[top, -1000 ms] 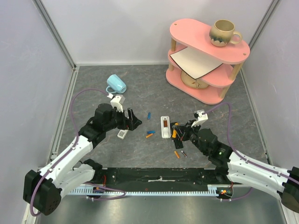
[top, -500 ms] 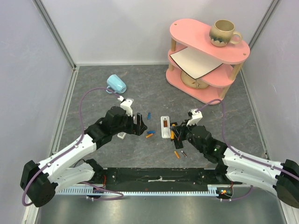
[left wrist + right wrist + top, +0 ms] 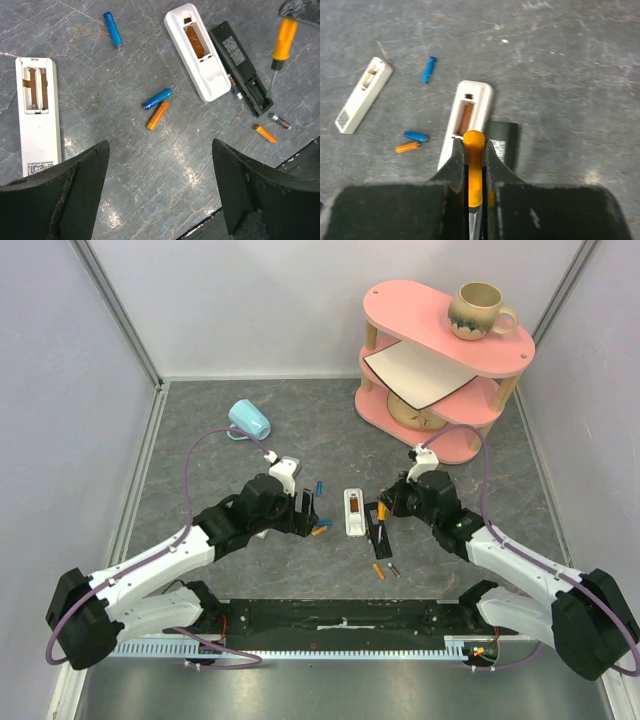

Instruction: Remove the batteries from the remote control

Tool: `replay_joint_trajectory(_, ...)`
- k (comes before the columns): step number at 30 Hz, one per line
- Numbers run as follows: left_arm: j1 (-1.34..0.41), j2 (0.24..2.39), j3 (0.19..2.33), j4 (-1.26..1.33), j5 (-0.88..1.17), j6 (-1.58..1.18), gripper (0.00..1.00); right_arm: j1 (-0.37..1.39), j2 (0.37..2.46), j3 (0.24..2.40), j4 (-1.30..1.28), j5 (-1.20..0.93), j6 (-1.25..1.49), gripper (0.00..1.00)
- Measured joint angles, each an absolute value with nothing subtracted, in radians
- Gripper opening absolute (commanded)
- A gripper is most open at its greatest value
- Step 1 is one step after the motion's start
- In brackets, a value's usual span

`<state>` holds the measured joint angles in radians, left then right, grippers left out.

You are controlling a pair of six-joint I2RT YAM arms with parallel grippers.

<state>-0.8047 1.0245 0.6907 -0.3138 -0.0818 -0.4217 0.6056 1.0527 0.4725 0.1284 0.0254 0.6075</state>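
The batteries are tiny, stiff cells, so light that weight should not matter. The trouble will more likely be their smooth round barrels, which could roll away or squirt out of a pinch taken near one end. The safest hold looks to be across the middle of the barrel, with the jaws square to its length.

Six lie loose on the surface [image 3: 100, 75]. One blue cell [image 3: 112, 29] lies apart on the far side. A second blue cell [image 3: 157, 98] and an orange cell [image 3: 157, 115] lie side by side, nearly touching. Another orange cell [image 3: 264, 133] and a dark grey cell [image 3: 280, 120] sit just beside the end of the black remote [image 3: 235, 50].

The left gripper [image 3: 159, 145] hovers over the blue-and-orange pair, jaws spread wide and holding nothing. The right gripper [image 3: 474, 145] has its jaws pinching the orange handle of a screwdriver [image 3: 282, 37], whose tip reaches into the black remote's open bay.

As for the compartments, the white remote [image 3: 195, 50] next to the black one shows an open, bare bay. The second white remote [image 3: 37, 112], well off to the side, also looks bare. At the black remote's edge lies the sixth loose cell, between it and the white remote.
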Motion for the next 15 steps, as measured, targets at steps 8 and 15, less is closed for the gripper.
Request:
replay_joint_trajectory(8,-0.809,1.066,0.691,-0.334,-0.105,-0.422,0.88,0.417,1.126,0.506,0.006,-0.094,0.548,0.00)
replay_joint_trajectory(15,-0.810,1.110,0.691,-0.344,-0.104,-0.422,0.88,0.331,1.202,0.523,-0.089,-0.091,0.501,0.00)
